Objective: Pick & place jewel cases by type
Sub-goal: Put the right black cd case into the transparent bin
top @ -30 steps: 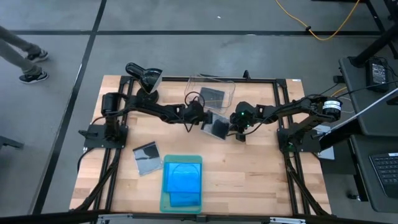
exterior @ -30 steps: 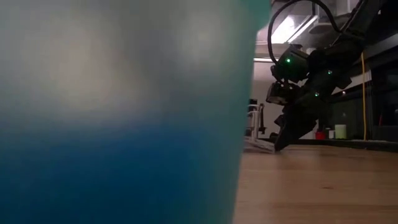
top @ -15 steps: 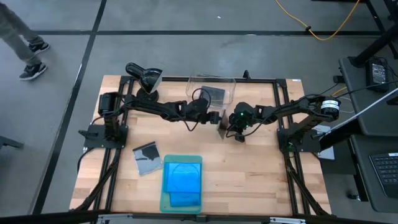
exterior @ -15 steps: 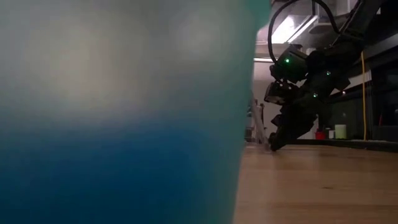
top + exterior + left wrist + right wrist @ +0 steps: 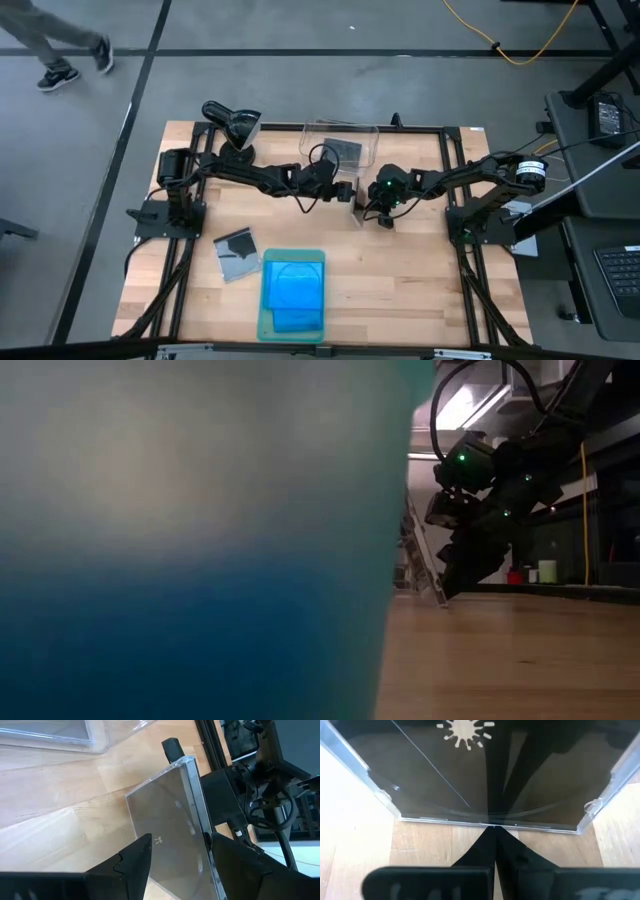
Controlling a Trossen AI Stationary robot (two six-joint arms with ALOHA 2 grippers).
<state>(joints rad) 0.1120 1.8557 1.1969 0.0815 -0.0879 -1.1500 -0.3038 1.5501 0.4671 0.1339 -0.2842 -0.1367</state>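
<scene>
A dark grey/clear jewel case [image 5: 355, 207] stands steeply tilted on one edge at the table's middle, between my two grippers. My left gripper [image 5: 347, 191] comes from the left and is part open around it; the left wrist view shows the case [image 5: 170, 820] between its fingers. My right gripper [image 5: 372, 208] is shut, its tips at the case's foot [image 5: 438, 600]. Another dark case [image 5: 237, 253] lies flat at the near left. One dark case lies in the clear bin [image 5: 340, 148]. Blue cases [image 5: 293, 283] lie on the pale green tray [image 5: 265, 325]. My left gripper has one edge of the case between its two part-open fingers [image 5: 134, 862]. The fingers slant down from the table's left. The case is tipped up steeply, with its lower edge on the table. My right gripper's shut fingertips [image 5: 494, 836] sit on the table against the case's lower edge [image 5: 492, 824], slanting down from the table's right. The case rises above them, leaning away from the gripper [image 5: 447, 592].
The clear bin stands just beyond both grippers, at the far middle. A black lamp-like fixture [image 5: 232, 122] sits at the far left. The green tray fills the near middle and blocks most of the low view [image 5: 200, 540]. A person's legs [image 5: 60, 55] pass beyond the table.
My left gripper has risen and tipped up with the case. The case has swung from lying almost flat to standing steeply on its lower edge, which has stayed at my right gripper's shut tips. During the last half second the tilt has grown a little more.
</scene>
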